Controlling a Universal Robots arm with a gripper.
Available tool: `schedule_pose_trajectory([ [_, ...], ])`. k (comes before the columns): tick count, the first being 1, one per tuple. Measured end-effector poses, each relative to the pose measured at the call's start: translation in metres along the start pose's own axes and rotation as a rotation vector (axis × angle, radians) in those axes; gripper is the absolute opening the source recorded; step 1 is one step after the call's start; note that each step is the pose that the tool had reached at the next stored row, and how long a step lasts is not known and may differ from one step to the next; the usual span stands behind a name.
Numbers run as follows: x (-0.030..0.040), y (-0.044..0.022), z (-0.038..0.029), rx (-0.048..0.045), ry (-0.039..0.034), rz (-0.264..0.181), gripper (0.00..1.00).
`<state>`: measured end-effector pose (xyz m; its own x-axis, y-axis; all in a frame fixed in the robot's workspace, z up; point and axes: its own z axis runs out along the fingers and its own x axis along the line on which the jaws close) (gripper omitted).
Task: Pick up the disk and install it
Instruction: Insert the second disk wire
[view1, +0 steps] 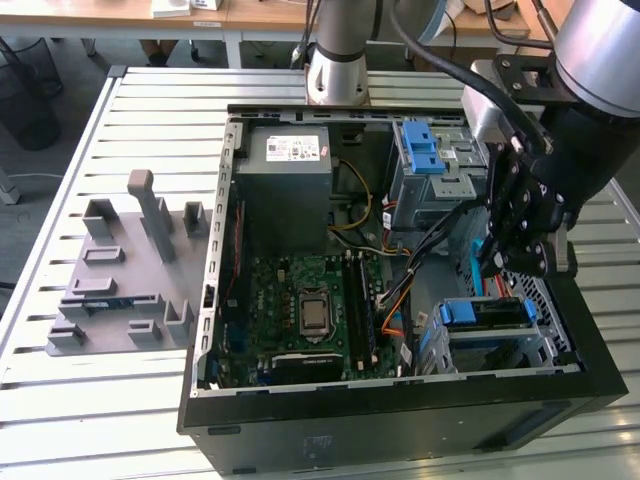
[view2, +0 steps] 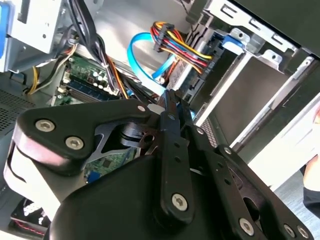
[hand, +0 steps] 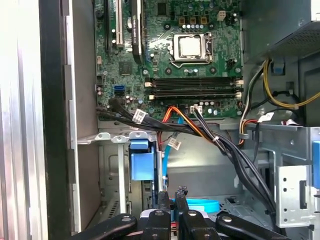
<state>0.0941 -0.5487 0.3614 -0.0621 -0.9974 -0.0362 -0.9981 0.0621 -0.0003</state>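
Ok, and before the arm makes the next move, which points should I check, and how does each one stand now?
1. Computer case side open: ok.
2. Gripper inside the case, over the lower drive bay: ok.
3. Disk lying in that bay: ok; fully seated: cannot tell.
4. Black cable bundle away from the gripper: not ok, it runs close beside it.
5. Blue data cable away from the gripper: not ok, it lies just beyond it.

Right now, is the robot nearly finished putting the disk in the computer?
Nearly, it seems. The disk with its blue frame already sits in the drive bay of the open computer case. The claw hangs just above it. Left to check: whether the disk is pushed fully home, which I can't tell.
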Motion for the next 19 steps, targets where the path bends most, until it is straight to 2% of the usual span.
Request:
schedule_pose_trajectory([
  [3,0.0039,-0.0002,0.0017,0.0,0.0001,0.0,0.16],
  [9,0.0053,-0.0006,0.0078,-0.0006,0.0002,0.0,0.16],
  [10,0.0058,-0.0014,0.0084,-0.0012,-0.0027,0.0,0.16],
  [11,0.006,-0.0029,0.0088,-0.0031,-0.0112,0.0,0.16],
  [12,0.0062,-0.0035,0.0089,-0.0033,-0.015,0.0,0.16],
  [19,0.0079,-0.0037,0.0105,-0.0034,-0.015,0.0,0.16],
])
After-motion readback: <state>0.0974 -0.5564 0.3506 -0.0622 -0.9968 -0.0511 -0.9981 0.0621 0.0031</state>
